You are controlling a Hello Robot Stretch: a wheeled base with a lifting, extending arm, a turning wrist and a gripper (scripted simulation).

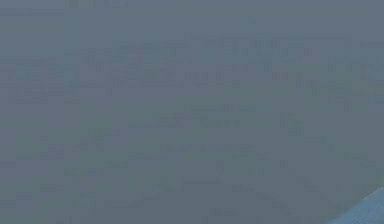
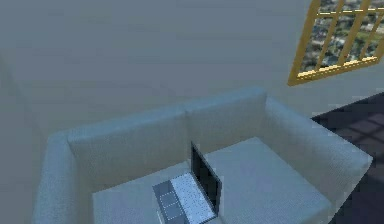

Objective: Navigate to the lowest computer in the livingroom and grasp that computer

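An open laptop [image 2: 193,188] with a dark screen and a grey keyboard lies on the seat of a pale grey sofa [image 2: 300,135] in the arm side view, low and just left of the middle. Its screen stands upright and faces the view's left.
A flat grey-blue wall [image 1: 180,100] stands close ahead in the forward view, with a paler patch [image 1: 372,208] at the bottom right corner. In the arm side view a yellow-framed window [image 2: 340,40] sits at the top right above dark floor [image 2: 355,115]. A pale wall [image 2: 130,50] rises behind the sofa.
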